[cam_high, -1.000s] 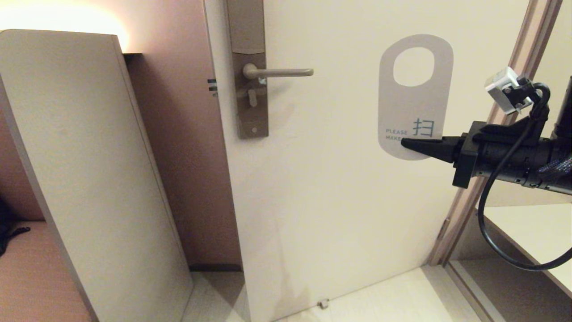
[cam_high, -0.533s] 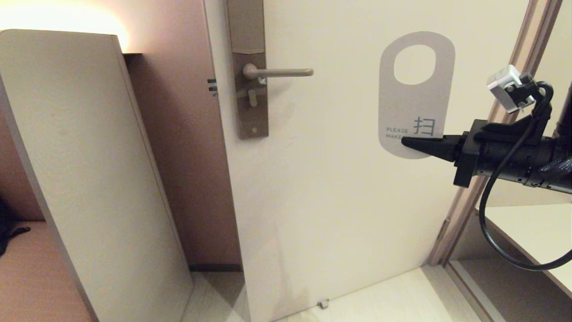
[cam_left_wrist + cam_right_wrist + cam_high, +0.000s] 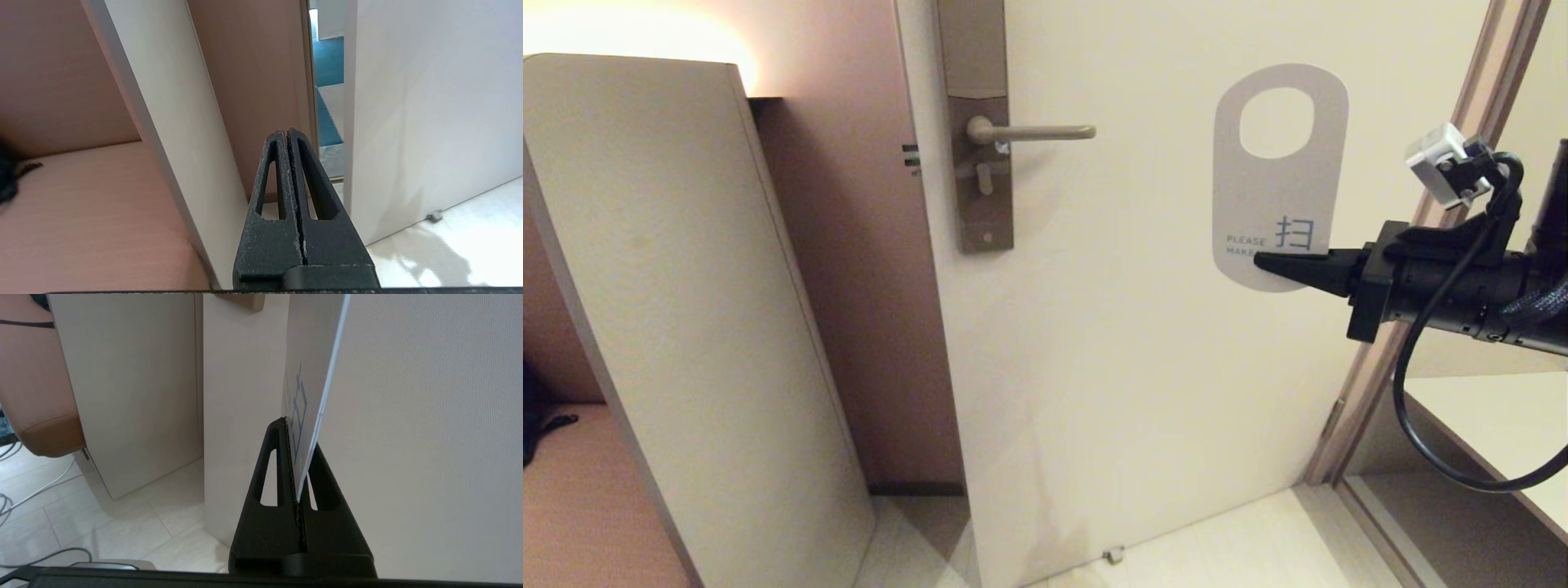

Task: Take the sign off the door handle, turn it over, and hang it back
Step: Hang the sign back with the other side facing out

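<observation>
Sign (image 3: pixel 1278 184): flat rounded card, oval hole.

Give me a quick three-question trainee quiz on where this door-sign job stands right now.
1. True or false: the flat white card sign hangs on the slim grey-beige metal door handle.
2. Which gripper holds the sign? A left gripper B right gripper C neither
3. Fill in: the sign face toward the head camera reads "PLEASE ____".

Key:
1. False; it is held upright off the handle, toward the door's right side.
2. B; jaws shut on its lower edge. The left gripper's jaws are shut on nothing.
3. MAKE; further words are hidden.
</observation>
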You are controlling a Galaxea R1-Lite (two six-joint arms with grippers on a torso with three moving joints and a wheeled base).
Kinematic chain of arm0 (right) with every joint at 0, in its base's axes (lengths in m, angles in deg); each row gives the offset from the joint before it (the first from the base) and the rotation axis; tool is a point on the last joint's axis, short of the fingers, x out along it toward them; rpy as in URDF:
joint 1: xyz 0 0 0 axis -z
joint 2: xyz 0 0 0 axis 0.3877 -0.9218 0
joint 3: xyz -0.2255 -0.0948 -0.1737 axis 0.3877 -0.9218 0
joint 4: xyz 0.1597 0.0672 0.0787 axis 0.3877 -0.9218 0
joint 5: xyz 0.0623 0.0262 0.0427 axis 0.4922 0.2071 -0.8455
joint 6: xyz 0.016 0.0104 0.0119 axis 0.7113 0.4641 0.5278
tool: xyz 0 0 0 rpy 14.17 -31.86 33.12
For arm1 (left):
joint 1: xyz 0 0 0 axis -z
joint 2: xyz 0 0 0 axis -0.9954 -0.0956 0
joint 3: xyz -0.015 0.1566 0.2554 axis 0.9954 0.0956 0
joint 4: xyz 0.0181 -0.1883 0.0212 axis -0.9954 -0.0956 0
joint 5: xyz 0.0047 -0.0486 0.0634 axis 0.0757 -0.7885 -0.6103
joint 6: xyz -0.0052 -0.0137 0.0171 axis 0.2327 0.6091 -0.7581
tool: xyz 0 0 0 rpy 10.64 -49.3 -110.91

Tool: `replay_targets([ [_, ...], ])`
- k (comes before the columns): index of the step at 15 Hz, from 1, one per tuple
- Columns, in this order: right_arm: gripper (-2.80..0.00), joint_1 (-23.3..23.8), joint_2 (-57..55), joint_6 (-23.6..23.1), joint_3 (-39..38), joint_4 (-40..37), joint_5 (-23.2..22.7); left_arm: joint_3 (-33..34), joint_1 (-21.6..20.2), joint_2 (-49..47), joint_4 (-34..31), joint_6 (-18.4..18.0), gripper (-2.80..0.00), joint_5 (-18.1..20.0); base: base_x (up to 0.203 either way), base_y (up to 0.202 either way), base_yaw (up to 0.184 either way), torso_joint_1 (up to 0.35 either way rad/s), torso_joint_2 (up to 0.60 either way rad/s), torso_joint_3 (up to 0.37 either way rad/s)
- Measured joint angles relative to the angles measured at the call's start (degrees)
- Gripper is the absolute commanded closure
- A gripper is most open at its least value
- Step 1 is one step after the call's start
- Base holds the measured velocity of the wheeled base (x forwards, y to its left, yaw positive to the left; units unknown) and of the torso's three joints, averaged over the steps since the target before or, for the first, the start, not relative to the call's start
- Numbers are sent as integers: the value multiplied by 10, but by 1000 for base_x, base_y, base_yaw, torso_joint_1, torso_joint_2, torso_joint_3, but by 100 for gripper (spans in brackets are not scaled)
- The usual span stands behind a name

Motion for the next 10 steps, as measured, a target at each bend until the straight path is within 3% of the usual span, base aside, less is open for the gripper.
replay_targets([
  [6,0,0,-15,8,13,11,0,0,0,0,0,37,0,-4,0,0,0,0,0,0],
  [10,0,0,-33,71,15,87,-1,0,0,0,3,71,0,-5,0,0,0,0,0,0],
])
